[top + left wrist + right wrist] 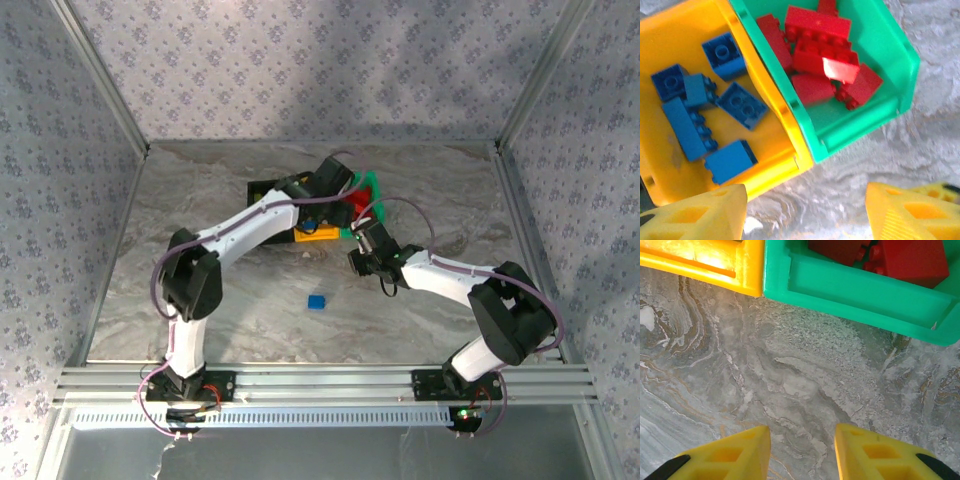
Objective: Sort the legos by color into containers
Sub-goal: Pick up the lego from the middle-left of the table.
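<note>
1. Six blue legos point(742, 105), as far as the blur allows, lie in the orange-yellow bin point(770, 172).
2. Red legos point(820, 45) fill the green bin point(865, 125), which touches it.
3. A loose blue lego point(317, 301) lies on the table point(790, 365), well apart.
4. The left gripper point(805, 215) hangs over the bins' edge, fingers spread, empty.
5. The right gripper point(802, 455) is parted over bare table, empty.

marbled grey tabletop point(250, 320) | floral-print walls point(300, 60) | aluminium rail point(320, 378) at near edge

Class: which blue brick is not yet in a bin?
The lone blue brick lying on the bare table; the other blue bricks all lie inside the yellow bin.
</note>
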{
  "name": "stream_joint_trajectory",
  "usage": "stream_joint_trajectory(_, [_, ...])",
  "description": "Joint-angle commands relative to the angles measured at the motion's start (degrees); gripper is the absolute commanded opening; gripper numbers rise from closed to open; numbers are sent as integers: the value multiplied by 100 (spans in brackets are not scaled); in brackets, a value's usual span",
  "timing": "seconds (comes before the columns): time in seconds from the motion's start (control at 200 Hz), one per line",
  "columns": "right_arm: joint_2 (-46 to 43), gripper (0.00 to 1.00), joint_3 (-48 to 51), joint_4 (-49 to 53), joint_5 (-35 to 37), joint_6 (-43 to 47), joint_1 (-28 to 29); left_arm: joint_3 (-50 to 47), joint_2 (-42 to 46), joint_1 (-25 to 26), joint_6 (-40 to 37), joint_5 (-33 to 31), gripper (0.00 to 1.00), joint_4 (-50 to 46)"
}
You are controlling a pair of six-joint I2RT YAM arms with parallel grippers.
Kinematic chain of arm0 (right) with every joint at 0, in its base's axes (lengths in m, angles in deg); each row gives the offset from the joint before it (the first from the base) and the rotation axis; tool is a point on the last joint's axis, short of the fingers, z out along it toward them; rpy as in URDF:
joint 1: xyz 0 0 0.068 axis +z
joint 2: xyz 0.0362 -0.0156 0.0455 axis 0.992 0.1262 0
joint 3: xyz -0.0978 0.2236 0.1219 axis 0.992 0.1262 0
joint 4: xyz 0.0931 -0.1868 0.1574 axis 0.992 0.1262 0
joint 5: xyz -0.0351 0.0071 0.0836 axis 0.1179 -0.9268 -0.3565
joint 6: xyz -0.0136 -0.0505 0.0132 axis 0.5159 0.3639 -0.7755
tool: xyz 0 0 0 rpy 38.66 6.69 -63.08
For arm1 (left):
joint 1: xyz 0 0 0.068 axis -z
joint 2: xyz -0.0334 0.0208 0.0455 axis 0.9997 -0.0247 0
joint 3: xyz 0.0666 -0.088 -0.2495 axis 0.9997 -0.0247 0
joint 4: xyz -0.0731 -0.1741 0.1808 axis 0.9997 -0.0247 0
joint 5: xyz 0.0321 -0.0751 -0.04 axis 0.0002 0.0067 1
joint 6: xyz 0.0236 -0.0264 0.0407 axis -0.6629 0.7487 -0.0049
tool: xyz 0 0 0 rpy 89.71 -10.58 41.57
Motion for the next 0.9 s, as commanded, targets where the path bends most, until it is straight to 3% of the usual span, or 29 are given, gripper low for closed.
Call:
stream_joint_trajectory(0.0, [36,41,-166,9,129,54,55,-630,390,208,230,-148,63,405])
stream_joint_trajectory(0.445, [67,41,-188,31,213,85,140,-2620,1265,878,1087,-456,62,714])
stream_joint_trajectory(0.895, [-42,41,-144,32,367,80,135,-4151,2232,1012,1844,-374,62,930])
